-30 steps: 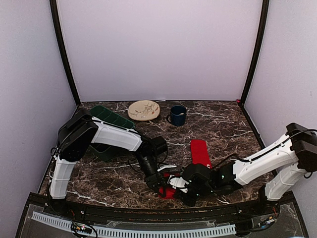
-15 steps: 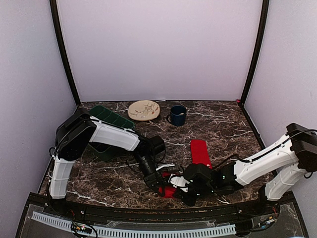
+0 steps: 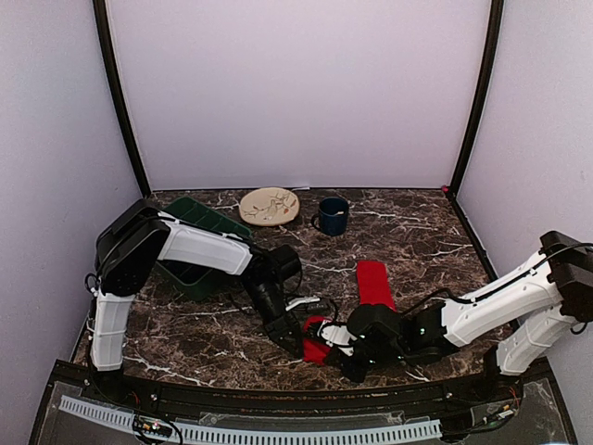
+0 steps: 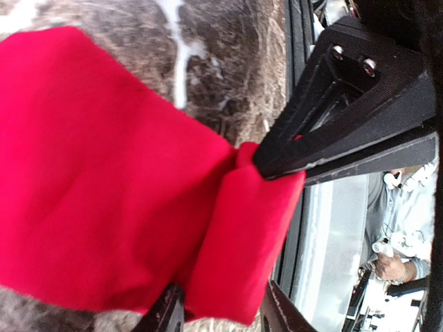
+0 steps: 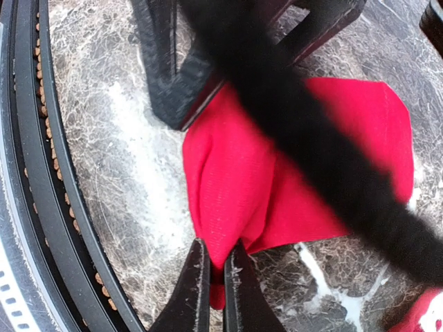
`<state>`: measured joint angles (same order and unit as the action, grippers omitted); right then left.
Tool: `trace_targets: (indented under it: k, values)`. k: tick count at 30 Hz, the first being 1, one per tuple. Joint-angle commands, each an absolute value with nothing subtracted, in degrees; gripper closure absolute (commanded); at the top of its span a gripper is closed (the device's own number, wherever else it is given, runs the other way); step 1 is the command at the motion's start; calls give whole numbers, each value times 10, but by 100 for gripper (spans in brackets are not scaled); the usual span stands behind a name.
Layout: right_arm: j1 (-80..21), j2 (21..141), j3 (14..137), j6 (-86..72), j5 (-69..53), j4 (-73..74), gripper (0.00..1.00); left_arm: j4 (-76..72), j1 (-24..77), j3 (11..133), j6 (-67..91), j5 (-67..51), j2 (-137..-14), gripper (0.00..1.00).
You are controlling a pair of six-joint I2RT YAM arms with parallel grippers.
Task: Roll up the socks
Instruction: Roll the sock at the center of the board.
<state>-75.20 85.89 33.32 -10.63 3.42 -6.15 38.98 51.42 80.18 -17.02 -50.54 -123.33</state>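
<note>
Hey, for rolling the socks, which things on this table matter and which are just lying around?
Job in hand: folded red sock; flat red sock.
Lying about: green bin; patterned plate; blue mug.

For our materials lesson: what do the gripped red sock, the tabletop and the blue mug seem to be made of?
Gripped red sock: soft matt fabric, likely knit; fine texture shows and it folds limply. Tabletop: dark marble or marble-look laminate, white veins, slight sheen. Blue mug: smooth, perhaps enamel or ceramic; too small to tell.
</note>
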Motion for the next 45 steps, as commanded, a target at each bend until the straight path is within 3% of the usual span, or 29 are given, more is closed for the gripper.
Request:
trace_targets:
  k: [1,25,38,45]
  values:
    - [-749,851,325,-111,35,-61,100,390,490,766,-159,-336,-1246,60]
    - [-742,892,367,-82,-8,-36,100,301,461,655,-92,-284,-1111,60]
    - [-668,900,391,-91,-157,-6,100,83,468,496,-12,-199,-926,60]
    - [-625,927,428,-87,-252,31,100,8,529,456,-31,-128,-889,60]
